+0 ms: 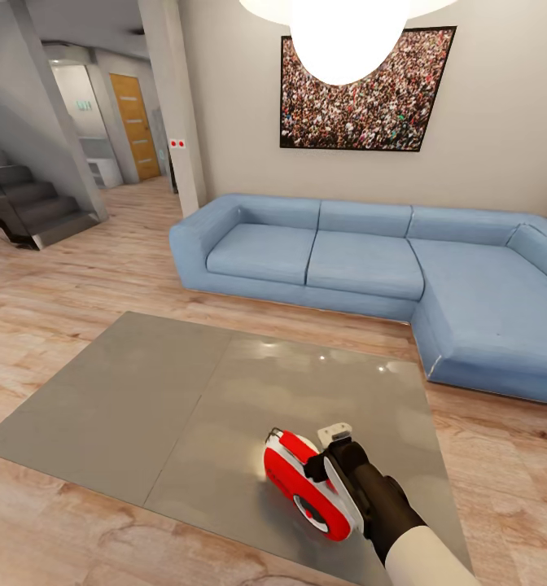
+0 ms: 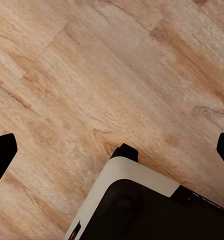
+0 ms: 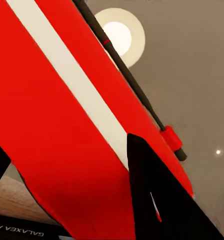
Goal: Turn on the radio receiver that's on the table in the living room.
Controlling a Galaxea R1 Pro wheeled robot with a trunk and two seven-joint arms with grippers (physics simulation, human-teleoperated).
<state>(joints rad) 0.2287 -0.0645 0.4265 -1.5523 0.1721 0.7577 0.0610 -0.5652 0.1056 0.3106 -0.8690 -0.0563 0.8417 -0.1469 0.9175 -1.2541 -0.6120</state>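
The red radio receiver point(image 1: 302, 480) with white sides is held tilted above the glossy grey-brown table point(image 1: 143, 391), near its front right corner. My right gripper point(image 1: 326, 465) holds it from the right, one dark finger lying across its white side and red face. In the right wrist view the radio's red body point(image 3: 67, 125) with a white stripe and thin dark handle point(image 3: 127, 80) sits very close; one fingertip point(image 3: 142, 170) lies over it and the other stays at the picture's edge, with the right gripper point(image 3: 64, 142) closed on the radio. My left gripper point(image 2: 112, 145) hangs open over the wood floor.
A blue L-shaped sofa point(image 1: 371, 252) runs behind and to the right of the table, under a crowd photo point(image 1: 363, 89) and a bright pendant lamp point(image 1: 347, 32). Dark stairs point(image 1: 29, 203) and a hallway lie far left. My own base point(image 2: 142, 205) sits below the left gripper.
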